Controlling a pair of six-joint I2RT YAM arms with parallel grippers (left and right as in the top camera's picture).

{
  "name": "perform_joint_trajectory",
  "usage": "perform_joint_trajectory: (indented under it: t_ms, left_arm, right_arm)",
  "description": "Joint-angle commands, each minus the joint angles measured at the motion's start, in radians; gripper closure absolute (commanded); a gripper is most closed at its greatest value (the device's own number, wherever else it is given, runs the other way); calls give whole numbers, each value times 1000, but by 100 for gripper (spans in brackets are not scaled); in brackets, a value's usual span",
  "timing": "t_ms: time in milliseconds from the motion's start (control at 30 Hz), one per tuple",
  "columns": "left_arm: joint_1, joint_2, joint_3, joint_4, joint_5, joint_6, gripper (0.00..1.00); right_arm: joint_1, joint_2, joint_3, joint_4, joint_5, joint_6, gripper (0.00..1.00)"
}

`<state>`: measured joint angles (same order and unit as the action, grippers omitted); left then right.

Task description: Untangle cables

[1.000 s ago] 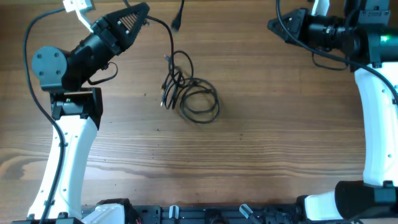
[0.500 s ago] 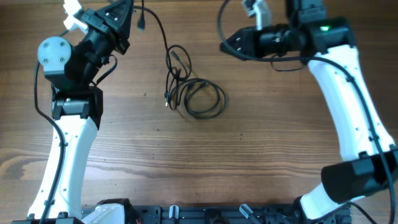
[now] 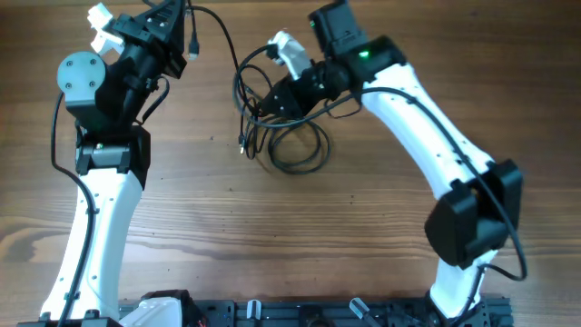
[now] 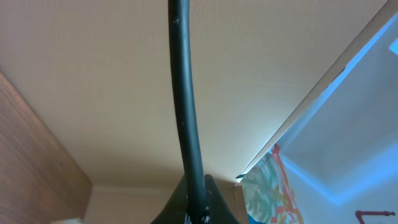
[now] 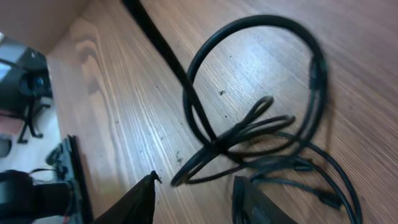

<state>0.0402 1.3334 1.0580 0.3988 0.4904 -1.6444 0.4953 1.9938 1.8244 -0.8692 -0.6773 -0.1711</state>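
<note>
Right hand (image 5: 196, 182) is arriving half-open, empty, over limp light cables (image 5: 217, 144), best pinched at a loop; left hand (image 3: 171, 27) is clamping one.

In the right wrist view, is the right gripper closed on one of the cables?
No, the fingers of the right gripper stand apart over the bare table, and the cables lie ahead of them, ungripped.

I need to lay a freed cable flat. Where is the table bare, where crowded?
Bare: the table below the tangle, between the arms, and its top right corner. Crowded: top middle, where the open right gripper hovers over the tangle and the left gripper grips a strand.
</note>
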Motion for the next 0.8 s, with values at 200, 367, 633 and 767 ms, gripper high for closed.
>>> perform_joint_trajectory:
  t_ms: [200, 367, 633, 767]
  left_arm:
    - [-5, -14, 8, 8, -16, -13, 96]
    - [-5, -14, 8, 8, -9, -13, 96]
    - [-5, -14, 8, 7, -9, -13, 96]
    - [-5, -14, 8, -17, -9, -8, 96]
  right_arm:
    - [58, 50, 19, 85, 69, -90, 60]
    - [71, 80, 19, 122, 117, -90, 62]
    - [77, 121, 19, 140, 116, -80, 78]
    - [68, 115, 21, 171, 116, -19, 93]
